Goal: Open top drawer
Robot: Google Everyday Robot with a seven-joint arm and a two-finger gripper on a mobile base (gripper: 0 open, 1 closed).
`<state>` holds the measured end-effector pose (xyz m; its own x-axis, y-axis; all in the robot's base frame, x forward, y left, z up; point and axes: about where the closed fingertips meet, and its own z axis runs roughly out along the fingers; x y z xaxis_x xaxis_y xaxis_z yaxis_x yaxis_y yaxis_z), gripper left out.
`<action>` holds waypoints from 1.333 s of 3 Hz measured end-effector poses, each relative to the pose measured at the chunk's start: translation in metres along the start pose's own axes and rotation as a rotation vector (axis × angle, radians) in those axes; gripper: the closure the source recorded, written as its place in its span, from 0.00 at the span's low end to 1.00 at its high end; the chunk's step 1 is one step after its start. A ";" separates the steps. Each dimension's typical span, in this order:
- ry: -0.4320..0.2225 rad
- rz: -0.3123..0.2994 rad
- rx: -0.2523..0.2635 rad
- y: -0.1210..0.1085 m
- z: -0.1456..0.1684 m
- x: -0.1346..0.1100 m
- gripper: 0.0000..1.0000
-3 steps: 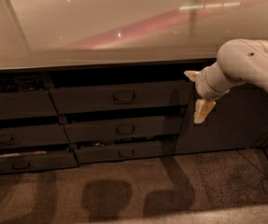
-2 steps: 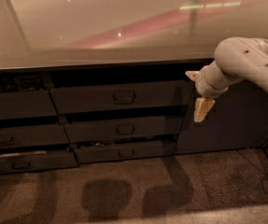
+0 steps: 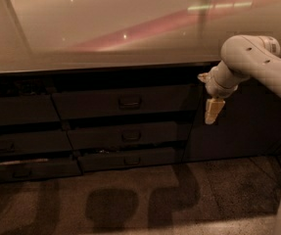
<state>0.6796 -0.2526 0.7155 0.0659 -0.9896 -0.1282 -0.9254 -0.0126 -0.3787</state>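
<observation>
The top drawer (image 3: 120, 102) is the tallest dark grey front in the middle stack, just under the counter edge, with a small dark bail handle (image 3: 129, 102) at its centre. It looks pushed in, flush with the fronts around it. My gripper (image 3: 212, 110) hangs from the white arm (image 3: 257, 65) at the right, pointing down, to the right of the drawer's right end and in front of the flat cabinet door. It is apart from the handle.
Two slimmer drawers (image 3: 125, 136) sit below the top one, and another drawer stack (image 3: 17, 136) stands at the left. A flat handle-less cabinet door (image 3: 243, 126) is at the right. A pale glossy countertop (image 3: 105, 28) runs above. Carpeted floor (image 3: 130, 199) lies in front.
The arm and gripper have shifted slightly left and a little lower. The drawers have not moved.
</observation>
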 end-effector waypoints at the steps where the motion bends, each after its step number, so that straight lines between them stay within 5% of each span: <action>1: -0.035 -0.044 0.066 0.008 -0.001 -0.001 0.00; 3: -0.174 -0.155 0.249 0.034 -0.006 -0.007 0.00; 4: -0.174 -0.165 0.248 0.035 -0.006 -0.007 0.00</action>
<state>0.6446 -0.2466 0.7083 0.2891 -0.9377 -0.1927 -0.7795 -0.1138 -0.6160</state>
